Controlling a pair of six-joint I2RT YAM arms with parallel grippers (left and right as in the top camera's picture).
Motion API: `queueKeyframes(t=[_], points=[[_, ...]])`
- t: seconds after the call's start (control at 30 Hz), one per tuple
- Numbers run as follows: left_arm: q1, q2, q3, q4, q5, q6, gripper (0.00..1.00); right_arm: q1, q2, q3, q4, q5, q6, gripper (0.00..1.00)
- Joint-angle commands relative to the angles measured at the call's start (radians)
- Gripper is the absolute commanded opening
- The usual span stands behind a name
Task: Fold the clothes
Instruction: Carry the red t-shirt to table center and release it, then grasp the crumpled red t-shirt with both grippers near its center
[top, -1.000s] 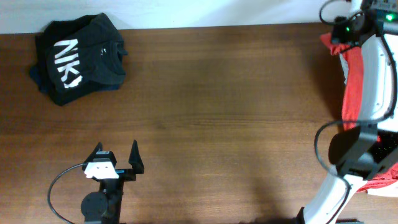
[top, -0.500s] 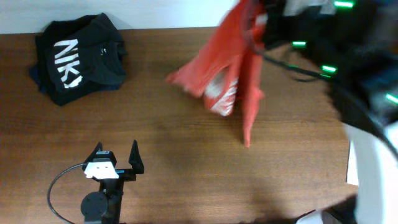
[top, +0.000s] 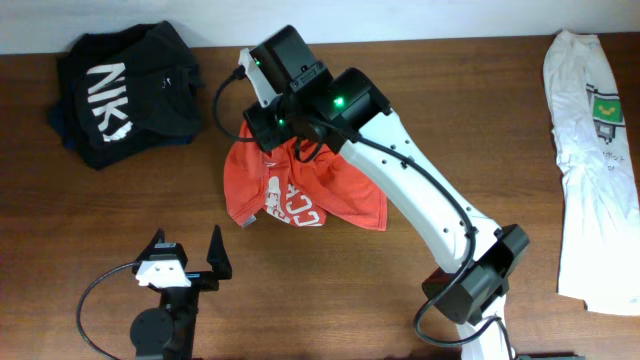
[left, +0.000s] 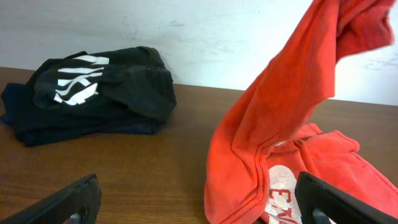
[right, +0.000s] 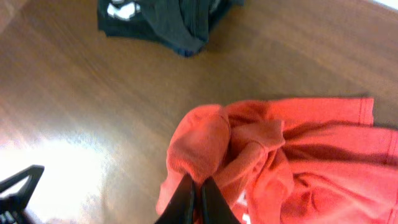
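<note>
— Black cloth at the far left, what is it?
— A black garment (top: 125, 95) with large white lettering, lying bunched on the brown wooden table (top: 450, 100) near its back edge. Nothing is touching it.
— And nearer the front on that side?
— The left gripper (top: 187, 240). Its two dark fingers are spread wide with nothing between them, and it sits low over the table, well apart from every piece of cloth.
— Where is the shirt?
— The orange-red T-shirt (top: 300, 195) is around the middle of the table, to the right of the black garment and clear of it. Its lower part is crumpled on the wood, with white lettering showing on the chest side. An upper part is pulled up into a bunch. From the left wrist camera the cloth (left: 273, 124) rises steeply towards the upper right, while its bottom folds rest on the table.
— Who has hold of it?
— The right gripper (right: 194, 193). Its fingers are pinched together on a raised fold of the orange fabric (right: 280, 155). From overhead, the right arm (top: 420, 200) reaches in from the front right, and its wrist covers the pinch itself.
— Anything farther right?
— A white garment (top: 590, 150) with a small green print, stretched lengthwise along the right edge of the table, well away from both grippers.
</note>
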Motion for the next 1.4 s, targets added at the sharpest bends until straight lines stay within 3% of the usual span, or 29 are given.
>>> queueKeyframes(t=[0.0, 0.1, 0.13, 0.17, 0.23, 0.3, 0.33, 0.37, 0.63, 0.8, 0.9, 1.03, 1.13, 1.2, 1.3, 1.37], points=[[-0.006, -0.005, -0.006, -0.001, 0.0, 0.013, 0.99, 0.043, -0.035, 0.016, -0.006, -0.07, 0.012, 0.04], [-0.006, -0.005, -0.006, -0.001, 0.0, 0.013, 0.99, 0.111, -0.035, 0.016, -0.022, -0.085, 0.013, 0.04], [-0.006, -0.005, -0.006, -0.001, 0.0, 0.013, 0.99, 0.129, -0.035, 0.016, -0.02, -0.085, 0.013, 0.19], [-0.006, -0.005, -0.006, -0.001, 0.0, 0.013, 0.99, 0.142, -0.035, 0.016, -0.013, -0.085, 0.012, 0.47], [-0.006, -0.005, -0.006, -0.001, 0.0, 0.013, 0.99, 0.143, -0.035, 0.016, -0.017, -0.061, 0.012, 0.5], [-0.006, -0.005, -0.006, -0.001, 0.0, 0.013, 0.99, 0.117, -0.036, 0.017, -0.043, -0.025, 0.012, 0.81], [-0.006, -0.005, -0.006, -0.001, 0.0, 0.013, 0.99, 0.097, -0.039, 0.017, -0.071, -0.016, 0.013, 0.86], [-0.006, -0.005, -0.006, -0.001, 0.0, 0.013, 0.99, 0.066, -0.045, 0.017, -0.112, -0.009, 0.013, 0.99], [-0.006, -0.005, -0.006, -0.001, 0.0, 0.013, 0.99, -0.341, -0.06, 0.015, -0.453, 0.043, 0.064, 0.99], [-0.006, -0.005, -0.006, -0.001, 0.0, 0.013, 0.99, -0.5, -0.045, -0.017, -0.557, 0.045, 0.114, 0.99], [-0.006, -0.005, -0.005, 0.001, 0.021, 0.012, 0.99, -0.507, -0.053, -0.056, -0.557, 0.0, 0.113, 0.99], [-0.006, -0.005, -0.005, 0.031, 0.328, 0.011, 0.99, -0.468, -0.137, -0.077, -0.557, -0.032, 0.113, 0.99], [-0.006, -0.005, 0.007, 0.088, 0.551, 0.008, 0.99, -0.414, -0.307, -0.166, -0.557, 0.049, 0.109, 0.99], [-0.006, -0.005, 0.058, 0.075, 0.6, 0.004, 0.99, -0.382, -0.423, -0.26, -0.556, 0.141, 0.172, 0.99], [-0.006, 0.053, 0.289, -0.122, 0.549, 0.007, 0.99, -0.372, -0.603, -0.39, -0.552, 0.243, 0.286, 0.99], [-0.006, 0.22, 0.536, -0.292, 0.542, 0.101, 0.99, -0.372, -0.688, -0.42, -0.533, 0.242, 0.293, 0.99]])
